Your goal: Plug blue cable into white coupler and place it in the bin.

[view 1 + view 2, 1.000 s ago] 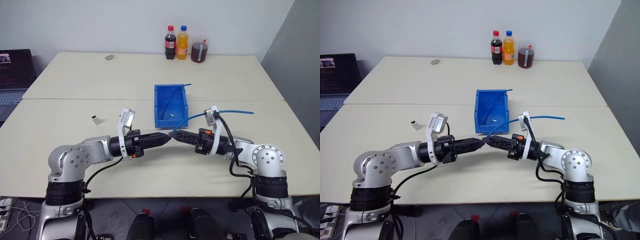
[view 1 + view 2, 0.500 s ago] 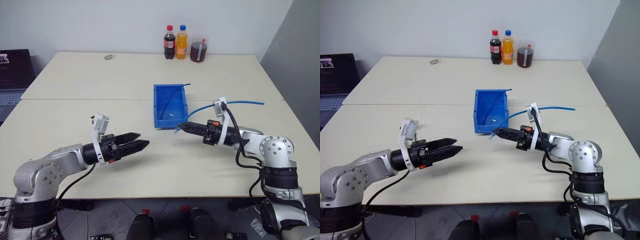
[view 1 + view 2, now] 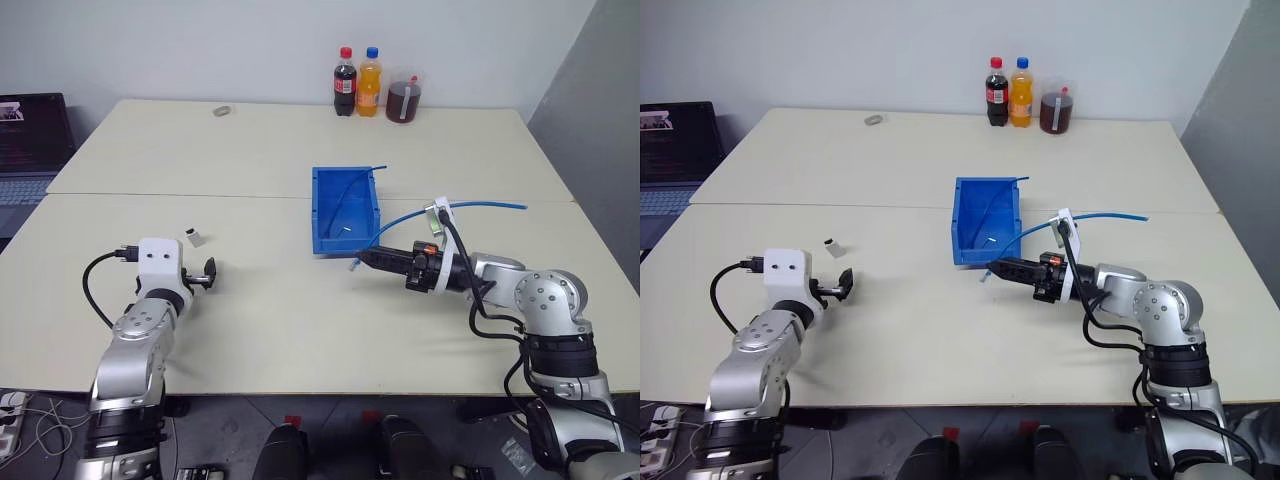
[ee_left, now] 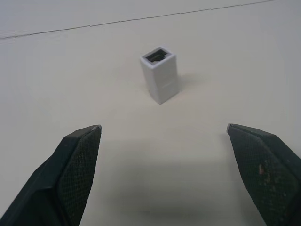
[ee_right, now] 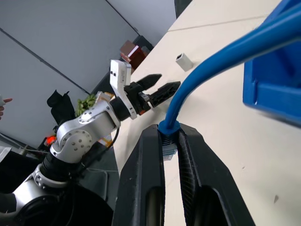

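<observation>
Cream table (image 3: 300, 330), largest here, cut off at the left and right sides. On it past the middle, blue bin (image 3: 345, 208), open top, lower lip toward the robot; a second blue cord lies inside. Right tool (image 3: 362, 257) just before that lip, pinched on the blue cable (image 3: 480, 206), plug sticking out past the fingertips. Left tool (image 4: 164, 155) spread wide, empty, aimed at the white coupler (image 4: 160, 74). Coupler upright on the table left of the bin, dark opening up, apart from both fingers.
</observation>
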Controlling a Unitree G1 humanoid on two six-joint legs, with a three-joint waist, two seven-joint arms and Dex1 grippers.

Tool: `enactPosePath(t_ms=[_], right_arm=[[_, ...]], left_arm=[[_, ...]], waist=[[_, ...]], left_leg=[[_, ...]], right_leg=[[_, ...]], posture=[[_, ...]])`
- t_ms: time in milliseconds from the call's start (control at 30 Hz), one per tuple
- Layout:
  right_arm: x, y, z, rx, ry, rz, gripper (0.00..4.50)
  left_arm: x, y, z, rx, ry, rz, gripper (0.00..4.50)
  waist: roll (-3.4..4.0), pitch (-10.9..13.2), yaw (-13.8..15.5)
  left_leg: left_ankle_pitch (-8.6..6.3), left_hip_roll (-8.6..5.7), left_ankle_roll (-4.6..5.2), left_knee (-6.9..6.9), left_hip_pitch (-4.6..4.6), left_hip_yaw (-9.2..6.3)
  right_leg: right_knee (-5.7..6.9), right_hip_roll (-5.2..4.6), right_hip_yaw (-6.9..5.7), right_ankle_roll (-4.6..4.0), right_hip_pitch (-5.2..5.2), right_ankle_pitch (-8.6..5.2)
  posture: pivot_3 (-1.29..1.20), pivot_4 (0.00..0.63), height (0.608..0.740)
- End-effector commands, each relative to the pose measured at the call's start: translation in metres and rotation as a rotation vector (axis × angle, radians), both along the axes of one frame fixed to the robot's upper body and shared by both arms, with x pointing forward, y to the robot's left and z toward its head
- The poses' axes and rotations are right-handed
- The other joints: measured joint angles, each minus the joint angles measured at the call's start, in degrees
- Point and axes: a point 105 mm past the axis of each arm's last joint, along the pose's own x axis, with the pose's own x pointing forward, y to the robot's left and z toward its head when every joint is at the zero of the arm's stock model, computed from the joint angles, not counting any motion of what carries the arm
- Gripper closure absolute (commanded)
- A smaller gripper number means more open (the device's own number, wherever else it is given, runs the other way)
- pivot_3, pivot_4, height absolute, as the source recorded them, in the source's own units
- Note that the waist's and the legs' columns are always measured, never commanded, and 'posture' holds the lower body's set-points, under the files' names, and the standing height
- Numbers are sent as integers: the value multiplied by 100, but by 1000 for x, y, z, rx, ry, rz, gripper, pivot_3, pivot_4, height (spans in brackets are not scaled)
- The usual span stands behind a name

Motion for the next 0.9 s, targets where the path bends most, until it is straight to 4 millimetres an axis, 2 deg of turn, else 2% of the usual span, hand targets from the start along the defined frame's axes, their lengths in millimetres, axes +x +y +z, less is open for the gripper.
enactPosePath(t_ms=[33,167,433,667,800,900], right_arm=[[3,-4,11,5,-54,-14,4369],[7,-6,13,6,-61,-35,4369],[10,-12,14,-1,-71,-64,4369],[10,-14,9,-15,-65,-82,4369],[10,-15,10,-16,-68,-86,4369],[11,-17,11,-17,-71,-92,4369]], left_arm=[[10,8,4,-42,-10,116,26],[24,-4,-2,-95,3,110,26],[41,7,-8,-145,11,226,26],[61,1,-7,-152,1,235,26],[66,-4,-9,-173,7,232,26],[65,-7,-14,-191,23,242,475]], waist=[[0,0,2],[-2,-1,1],[-2,-2,8],[-1,-4,9],[-1,-4,12],[0,-4,12]], left_leg=[[0,0,0,0,-1,-1],[0,-1,0,1,2,-1],[1,-2,-2,3,6,-4],[2,-4,-2,3,10,-4],[3,-4,-4,3,10,-4],[3,-4,-4,3,10,-4]], right_leg=[[-1,1,0,0,0,0],[2,1,-1,0,2,0],[9,0,-5,1,5,1],[13,0,-7,0,8,1],[13,-1,-8,1,9,2],[14,-1,-8,1,9,2]], posture=[[0,150,740],[0,150,740],[0,150,740],[0,150,740],[0,150,740],[0,150,740]])
